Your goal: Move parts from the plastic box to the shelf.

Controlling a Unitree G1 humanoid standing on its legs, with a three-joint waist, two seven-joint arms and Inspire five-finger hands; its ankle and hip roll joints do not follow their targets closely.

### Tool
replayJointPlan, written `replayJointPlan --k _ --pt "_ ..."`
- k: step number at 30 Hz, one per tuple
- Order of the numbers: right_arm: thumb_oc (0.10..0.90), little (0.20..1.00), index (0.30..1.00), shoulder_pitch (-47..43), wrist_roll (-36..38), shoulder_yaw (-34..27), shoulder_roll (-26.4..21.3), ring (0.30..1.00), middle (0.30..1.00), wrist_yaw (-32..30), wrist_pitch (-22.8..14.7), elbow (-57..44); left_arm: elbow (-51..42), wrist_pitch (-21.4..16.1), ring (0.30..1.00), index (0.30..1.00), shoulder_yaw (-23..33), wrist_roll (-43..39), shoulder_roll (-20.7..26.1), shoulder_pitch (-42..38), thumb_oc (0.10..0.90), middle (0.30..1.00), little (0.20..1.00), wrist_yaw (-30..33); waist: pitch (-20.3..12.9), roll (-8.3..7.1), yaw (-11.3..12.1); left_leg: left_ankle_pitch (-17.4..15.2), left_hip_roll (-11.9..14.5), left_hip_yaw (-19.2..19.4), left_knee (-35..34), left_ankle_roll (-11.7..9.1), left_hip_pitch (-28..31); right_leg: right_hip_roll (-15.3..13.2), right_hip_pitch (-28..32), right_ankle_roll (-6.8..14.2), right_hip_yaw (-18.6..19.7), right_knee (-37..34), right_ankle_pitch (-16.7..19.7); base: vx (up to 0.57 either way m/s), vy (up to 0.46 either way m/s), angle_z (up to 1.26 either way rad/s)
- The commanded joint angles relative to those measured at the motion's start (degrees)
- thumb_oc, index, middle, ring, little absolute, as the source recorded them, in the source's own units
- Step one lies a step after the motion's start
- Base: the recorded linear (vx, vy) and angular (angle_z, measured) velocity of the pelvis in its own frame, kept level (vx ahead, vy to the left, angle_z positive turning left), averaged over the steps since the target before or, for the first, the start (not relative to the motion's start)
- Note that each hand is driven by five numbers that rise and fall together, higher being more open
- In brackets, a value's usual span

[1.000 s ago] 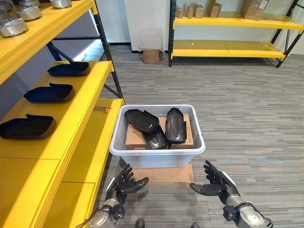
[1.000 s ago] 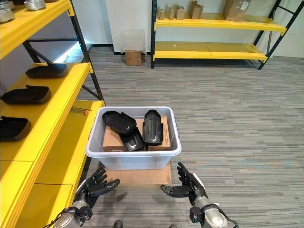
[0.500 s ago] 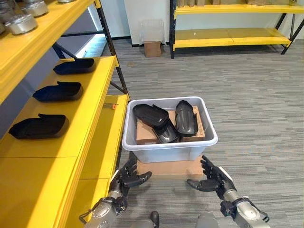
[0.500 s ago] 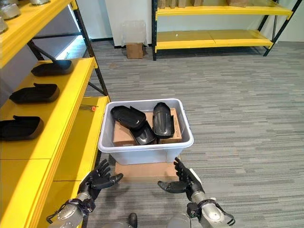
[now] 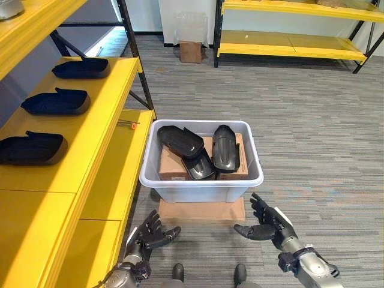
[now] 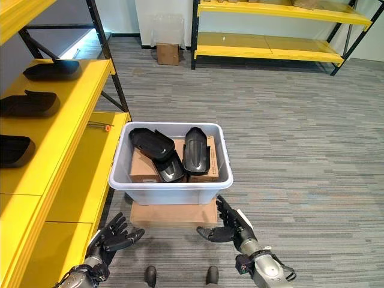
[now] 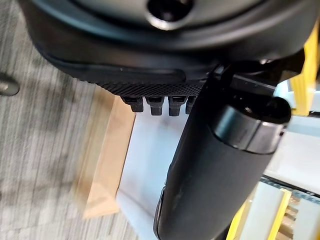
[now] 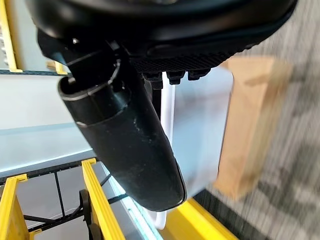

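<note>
I am holding my left hand (image 5: 150,234) and my right hand (image 5: 268,223) low in front of the plastic box (image 5: 201,186), both with fingers spread apart and carrying nothing; the left is hanging at about 7 o'clock from the box and the right at about 5 o'clock. The black parts (image 5: 180,141) are sitting inside the box, piled loosely on cardboard cartons (image 5: 171,169), with one long part (image 5: 224,148) lying toward 1 o'clock. The box itself is resting on a cardboard carton (image 5: 201,211) on the floor. Three parts are already lying on the yellow shelf (image 5: 90,150) at my 9 to 10 o'clock. As I see it, the risk is coming from the pile: the parts are overlapping and leaning on each other, so pulling one could be dragging another over the rim. They look smooth and curved, so a shallow pinch could be slipping. Reaching in carelessly could also be nudging the box on its carton.
</note>
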Motion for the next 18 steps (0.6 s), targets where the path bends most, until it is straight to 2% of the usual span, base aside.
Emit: replayJointPlan --k 1,13,18 --pt "0.9 1.0 1.0 -3.1 -0.8 -3.3 -2.7 1.0 1.0 -0.5 -6.4 -7.8 -5.1 -4.4 1.0 1.0 2.3 1.0 0.5 -3.6 0.9 1.0 1.0 -2.2 -3.2 0.41 0.2 -5.9 5.6 -1.7 2.0 -0.1 3.0 -4.1 -2.8 1.7 1.0 8.0 -6.2 0.04 -0.056 0.1" --pt "0.9 1.0 1.0 -9.9 -6.1 -9.7 -8.9 1.0 1.0 -2.5 -10.1 -13.3 -6.3 -3.9 1.0 1.0 2.4 1.1 1.2 -2.0 0.9 1.0 1.0 -4.7 -4.1 0.84 1.0 -4.8 6.5 -1.0 -0.7 -0.6 3.9 -3.6 -1.8 2.0 0.7 6.2 -6.2 0.01 -0.011 0.0" --pt "0.9 1.0 1.0 -16.7 -8.5 -8.8 -10.9 1.0 1.0 -4.0 -10.2 -13.6 -6.6 -3.5 1.0 1.0 2.1 0.5 1.3 -1.7 0.9 1.0 1.0 -5.1 -4.2 0.55 2.0 -4.5 6.4 -0.5 -1.4 -0.7 4.0 -3.7 -1.4 2.3 0.7 4.6 -5.4 0.0 0.0 0.0"
